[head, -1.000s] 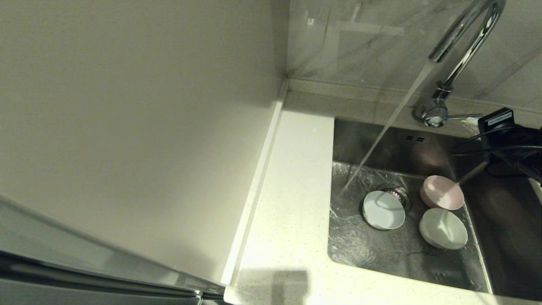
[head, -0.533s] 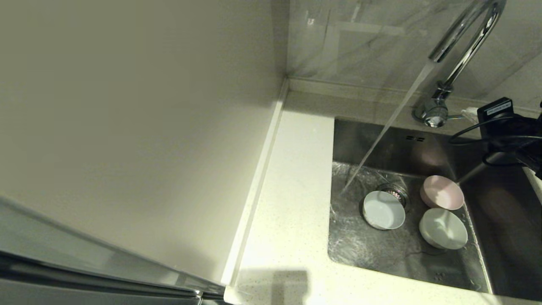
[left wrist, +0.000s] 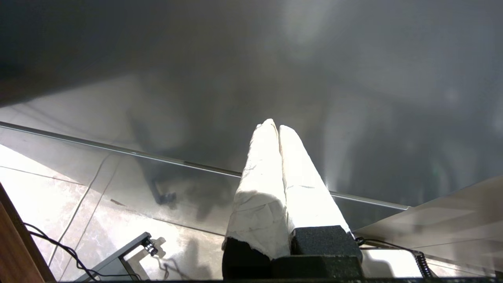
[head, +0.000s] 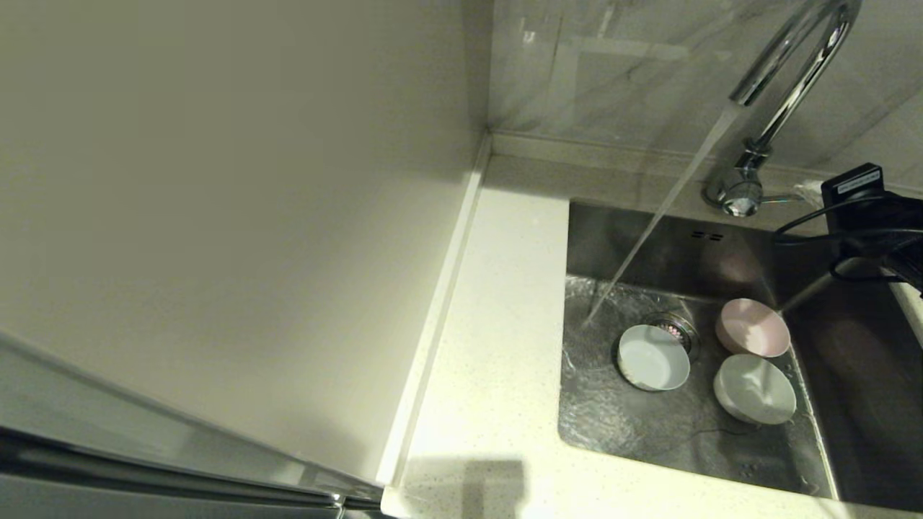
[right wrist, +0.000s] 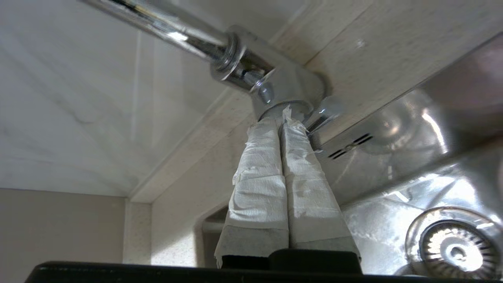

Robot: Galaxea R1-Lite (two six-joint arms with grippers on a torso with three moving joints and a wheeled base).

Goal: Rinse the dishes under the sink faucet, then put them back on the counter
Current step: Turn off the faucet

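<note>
Three bowls lie in the steel sink [head: 649, 432]: pale blue [head: 652, 358] partly over the drain strainer [head: 676, 328], pink [head: 752, 328] tilted against the right wall, mint-white [head: 754, 389] in front of it. Water runs from the chrome faucet [head: 786, 79] onto the basin floor left of the blue bowl. My right gripper [head: 805, 190] [right wrist: 283, 117] is shut, holding nothing, its taped tips at the faucet base [right wrist: 289, 84] right beside the thin lever [right wrist: 326, 112]. My left gripper [left wrist: 275, 125] is shut and empty, parked away from the sink, outside the head view.
The speckled white counter [head: 497, 324] runs along the sink's left side and front, with a smooth off-white panel [head: 216, 216] rising on its left. Overflow slots [head: 707, 236] mark the sink's back wall. Cables from my right wrist hang over the sink's right edge.
My right wrist has shifted back and slightly right along the faucet's lever. Water keeps running and the three bowls have not moved.
</note>
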